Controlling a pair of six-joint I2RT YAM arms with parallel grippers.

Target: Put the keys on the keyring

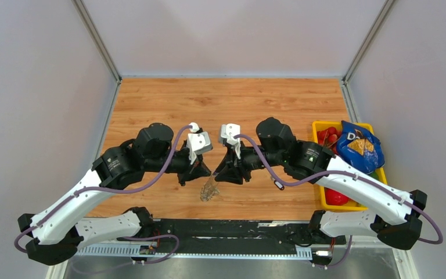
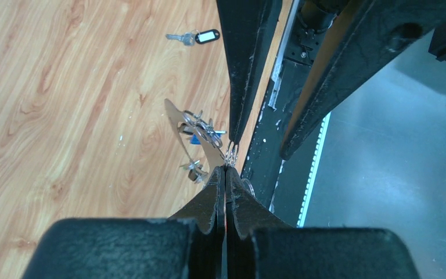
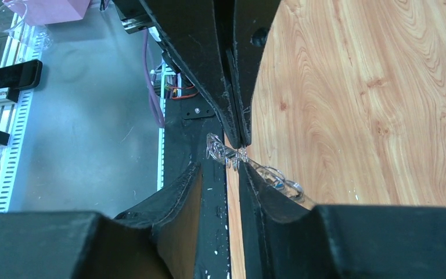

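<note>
My left gripper (image 2: pixel 225 170) is shut on the keyring (image 2: pixel 200 131), pinching its small wire rings at the fingertips. The thin clear plastic loop hangs from there above the wood, carrying small metal pieces and a blue tag (image 2: pixel 195 139). The right gripper (image 3: pixel 220 165) faces it, jaws apart, with the ring's coils (image 3: pixel 225 152) at its fingertips and one finger (image 2: pixel 241 87) almost touching the ring. Seen from above, both grippers meet near the table's front edge and the keyring (image 1: pixel 209 190) dangles below them. One key with a black tag (image 2: pixel 196 38) lies loose on the table.
A yellow bin (image 1: pixel 322 192) at the right holds a blue chip bag (image 1: pixel 357 145) and red items. The table's front edge and a black rail (image 1: pixel 226 226) run just below the grippers. White walls enclose the wooden table (image 1: pixel 238 104).
</note>
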